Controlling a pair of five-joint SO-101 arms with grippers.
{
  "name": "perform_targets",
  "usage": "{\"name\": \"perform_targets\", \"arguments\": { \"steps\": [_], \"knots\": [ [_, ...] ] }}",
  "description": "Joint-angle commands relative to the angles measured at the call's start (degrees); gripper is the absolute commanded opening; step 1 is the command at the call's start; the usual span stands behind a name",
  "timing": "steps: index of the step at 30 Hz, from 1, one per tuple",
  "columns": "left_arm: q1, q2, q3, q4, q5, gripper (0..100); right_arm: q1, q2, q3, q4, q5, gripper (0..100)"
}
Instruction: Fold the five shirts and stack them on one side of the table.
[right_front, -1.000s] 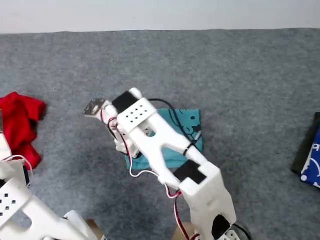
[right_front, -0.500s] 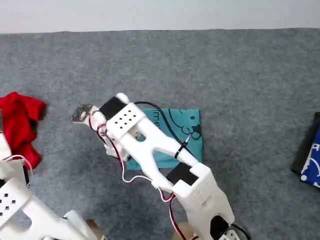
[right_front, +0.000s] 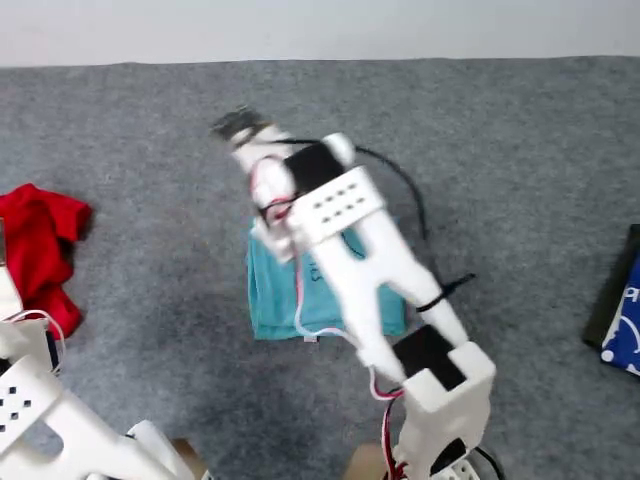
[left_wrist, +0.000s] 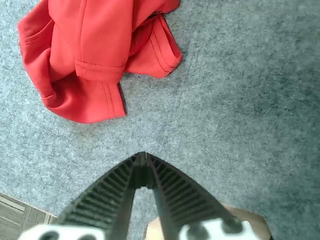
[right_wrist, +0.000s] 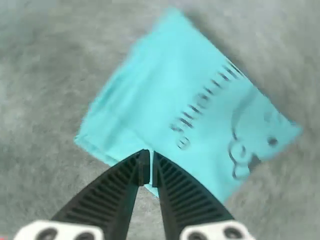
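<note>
In the high view, the right arm (right_front: 350, 230) is stretching over 1 folded teal shirt (right_front: 272, 298) at the middle of the grey table (right_front: 520, 160), and 1 crumpled red shirt (right_front: 40, 240) is lying at the left edge. In the left wrist view, the left gripper (left_wrist: 145, 157) is hanging with jaws pressed together, empty, near the red shirt. In the right wrist view, the right gripper (right_wrist: 148, 154) is hovering with jaws together, empty, over the teal shirt's edge.
</note>
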Motion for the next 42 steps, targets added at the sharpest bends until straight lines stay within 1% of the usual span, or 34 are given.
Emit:
{"name": "perform_targets", "arguments": {
  "steps": [1,4,10,12,14,17,19,25,34,37,42],
  "knots": [
    [0.26,-0.97,-0.22,0.79,0.44,0,4.79,-4.62,0.79,2.42,-9.49,9.1],
    [0.26,-0.97,-0.22,0.97,0.35,0,6.81,-6.55,3.25,2.42,-17.41,10.2],
    [0.26,-0.97,-0.22,1.05,0.18,0,7.34,-13.41,16.62,2.33,-28.75,10.5],
    [0.26,-0.97,-0.22,1.05,0.18,0,7.43,-14.29,21.10,2.15,-31.03,12.1],
    [0.26,-0.97,-0.22,1.05,0.18,0,7.43,-14.20,24.70,1.89,-32.35,18.5],
    [0.26,-0.97,-0.22,1.05,0.18,0,8.13,-14.20,28.40,-1.10,-37.45,30.7],
    [0.26,-0.70,-0.22,1.05,0.18,0,9.01,-14.20,30.07,-4.53,-40.09,35.2],
    [0.26,-0.53,-0.22,0.88,0.09,0,12.26,-14.11,36.57,-14.02,-40.70,36.6],
    [0.35,-0.53,-0.22,0.79,0.09,0,12.53,-13.85,45.10,-24.13,-40.70,36.5],
    [0.35,-0.53,-0.22,0.97,0.09,0,12.53,-10.51,46.68,-25.63,-40.70,36.5],
    [0.35,-0.88,-0.22,1.05,0.09,0,12.44,-2.33,44.57,-24.40,-40.70,36.4]
  ]
}}
